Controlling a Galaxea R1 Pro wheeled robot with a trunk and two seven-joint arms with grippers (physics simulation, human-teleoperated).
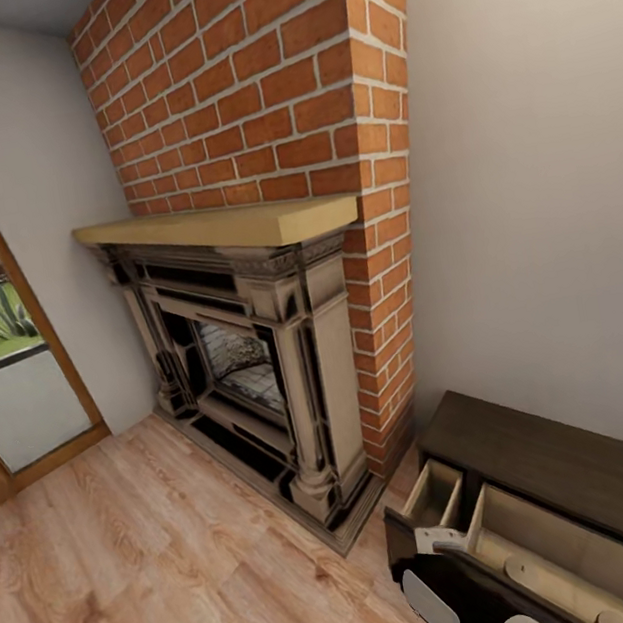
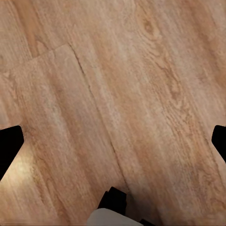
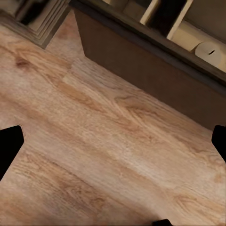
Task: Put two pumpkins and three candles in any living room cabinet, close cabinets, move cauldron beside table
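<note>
Dark brown cabinet (image 1: pixel 571 471) at 4 o'clock stands open with what may be 1 beige candle (image 3: pixel 210 50) lying inside, so closing it remains, while both grippers hang over bare wood floor (image 1: pixel 110 558), fingers spread apart and empty.

Open cabinet (image 3: pixel 155 61) holds a candle (image 3: pixel 210 49) above wood floor (image 3: pixel 94 155)

Showing as black, glossy arm housing (image 1: pixel 456 597) with pale grey oval panels at lower right of the head view; appearing as flat black fingertips (image 2: pixel 9 148) at each wrist frame's side edges.
</note>
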